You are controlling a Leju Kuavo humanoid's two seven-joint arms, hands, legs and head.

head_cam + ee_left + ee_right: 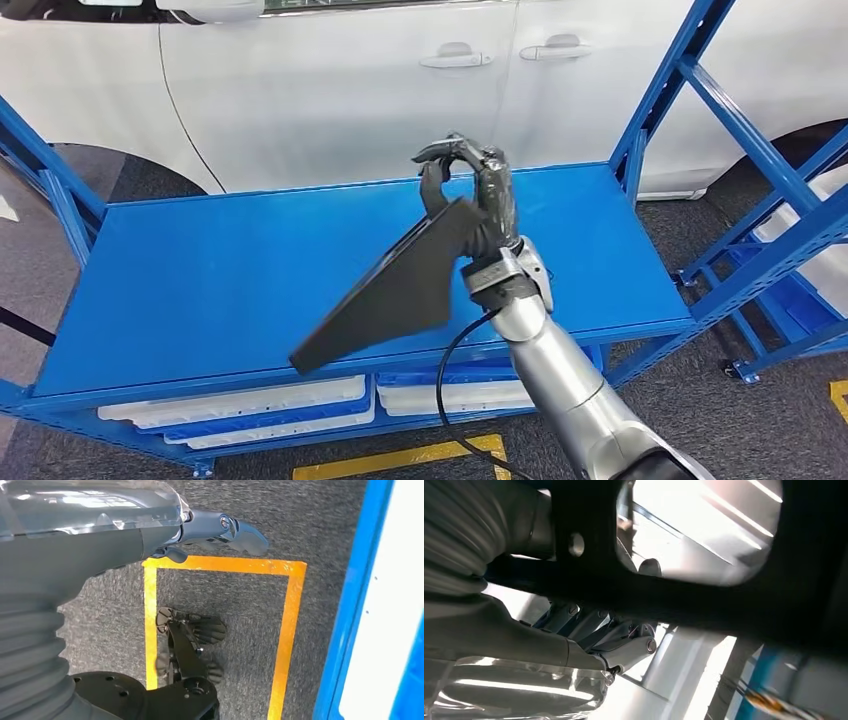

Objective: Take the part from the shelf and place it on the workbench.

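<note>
- Part (400, 290): one. Flat black panel, roughly triangular, wide at the end by the right hand (480, 195) and tapering to a narrow tip away from it. Matte dark surface with a raised edge along one long side. In the right wrist view it is a dark frame (664, 600) with a rounded opening and a small round hole near one corner.
- Place of the part: held tilted in the air above the shelf (250, 270), wide end up at the hand, narrow tip slanting down below and to the left of the hand, over the shelf's front edge.
- Right hand: one, dark-fingered on a silver arm. It grips the wide end of the part, fingers curled clear above the top edge.
- Left hand (220, 530): one, hanging over the floor. Fingers lie stretched out with nothing in them.
- Shelf: one blue metal rack, top deck bare blue, directly beneath and behind the right hand.
- White trays (270, 405): at least three, on the lower level, below the hand.
- Car (400, 70): one, white, two door handles in view, beyond the hand.
- Yellow floor lines (287, 630): one rectangle outline under the left hand.
</note>
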